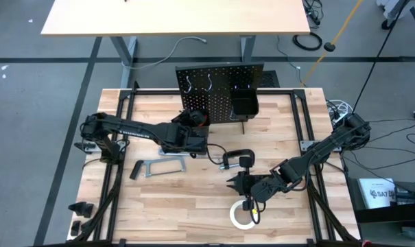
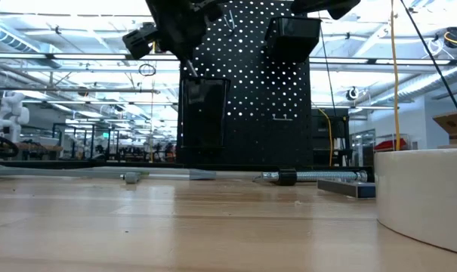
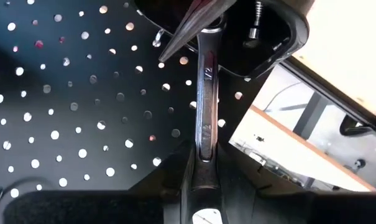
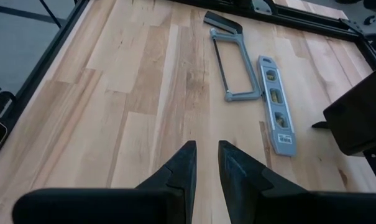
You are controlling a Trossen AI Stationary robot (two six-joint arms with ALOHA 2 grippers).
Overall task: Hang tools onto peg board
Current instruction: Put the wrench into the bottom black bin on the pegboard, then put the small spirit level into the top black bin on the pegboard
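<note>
The black peg board [image 1: 219, 92] stands upright at the table's far middle, with silver hooks and a black bin [image 1: 245, 104]. My left gripper [image 1: 195, 127] is at the board's left lower part, shut on a silver wrench [image 3: 206, 93]. The wrench's far end reaches a black bin [image 3: 281, 37] and is hidden behind a dark tool there. My right gripper [image 4: 206, 158] hovers over the table's near middle, empty, its fingers a little apart. The grey hacksaw [image 1: 159, 167], silver level [image 4: 276, 102], black C-clamp [image 1: 236, 159] and white tape roll [image 1: 243, 216] lie flat on the table. My left gripper pinches the wrench's shaft near its near end [image 3: 204, 149] between its two fingers. The fingers lie along the wrench, which sticks out ahead of them toward the peg board. The wrench is lifted clear of the table; whether its far end touches the bin I cannot tell.
A black frame [image 1: 125, 103] runs along the table's edges. Another tan table [image 1: 173, 17] stands beyond the far edge. Small dark parts [image 1: 80, 209] lie at the near left. Bare wood shows between the hacksaw and the tape roll.
</note>
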